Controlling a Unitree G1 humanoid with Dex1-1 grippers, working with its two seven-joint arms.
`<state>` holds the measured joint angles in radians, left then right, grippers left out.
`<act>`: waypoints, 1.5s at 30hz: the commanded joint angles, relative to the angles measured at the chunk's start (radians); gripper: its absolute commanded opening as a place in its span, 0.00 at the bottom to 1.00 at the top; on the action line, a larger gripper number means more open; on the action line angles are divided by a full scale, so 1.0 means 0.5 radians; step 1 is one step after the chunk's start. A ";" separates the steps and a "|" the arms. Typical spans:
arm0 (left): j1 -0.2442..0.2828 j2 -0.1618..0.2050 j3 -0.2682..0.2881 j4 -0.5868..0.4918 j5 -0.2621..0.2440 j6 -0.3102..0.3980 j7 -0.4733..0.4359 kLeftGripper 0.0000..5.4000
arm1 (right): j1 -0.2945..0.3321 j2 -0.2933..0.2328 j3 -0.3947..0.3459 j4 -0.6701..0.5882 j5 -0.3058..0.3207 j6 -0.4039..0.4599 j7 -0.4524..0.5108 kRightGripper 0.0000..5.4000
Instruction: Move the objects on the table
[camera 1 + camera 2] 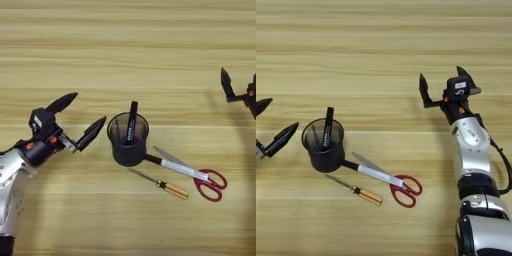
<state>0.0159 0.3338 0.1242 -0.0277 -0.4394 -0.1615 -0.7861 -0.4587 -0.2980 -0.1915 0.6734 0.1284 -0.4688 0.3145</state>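
Note:
A black wire-mesh pen cup (128, 142) stands upright near the middle of the table (128, 50). A slim black marker (132, 120) leans inside it, its top above the rim. A white-bodied marker (183, 170) lies flat to the right of the cup, its black end touching the cup's base. My left gripper (90, 106) hovers just left of the cup, open and holding nothing, its nearer fingertip close to the rim. My right gripper (441, 75) is open and empty farther back on the right, well apart from the cup.
Red-handled scissors (212, 184) lie beside the white marker, blades pointing toward the cup. A small screwdriver (167, 188) with a wooden handle lies in front of them. My right arm (473, 150) runs down the right side.

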 commanded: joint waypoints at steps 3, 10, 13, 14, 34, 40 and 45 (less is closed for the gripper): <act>-0.257 -0.176 0.041 0.215 0.231 -0.193 0.398 1.00 | -0.029 0.005 0.011 -0.007 0.004 -0.024 0.008 1.00; -0.485 -0.275 0.024 0.592 0.678 -0.480 0.916 1.00 | -0.014 0.003 0.030 -0.055 -0.015 -0.048 -0.005 1.00; -0.558 -0.316 0.016 0.729 0.771 -0.543 1.075 1.00 | -0.006 0.004 0.038 -0.078 -0.018 -0.051 -0.006 1.00; -0.583 -0.330 0.020 0.770 0.785 -0.546 1.124 1.00 | -0.004 0.004 0.040 -0.083 -0.018 -0.052 -0.006 1.00; -0.837 -0.376 0.156 1.378 0.650 -0.553 1.327 1.00 | 0.085 -0.016 0.089 -0.448 0.122 0.051 0.191 1.00; -0.778 -0.381 0.142 1.361 0.626 -0.556 1.267 1.00 | 0.127 -0.007 0.173 -0.679 0.217 0.175 0.382 1.00; -0.715 -0.357 0.148 1.332 0.606 -0.591 1.200 1.00 | 0.147 0.029 0.280 -0.833 0.303 0.357 0.534 1.00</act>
<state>-0.3583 0.1412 0.1958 0.6502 -0.1249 -0.4470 -0.1709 -0.3945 -0.2940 -0.0729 0.2872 0.2606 -0.3335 0.5534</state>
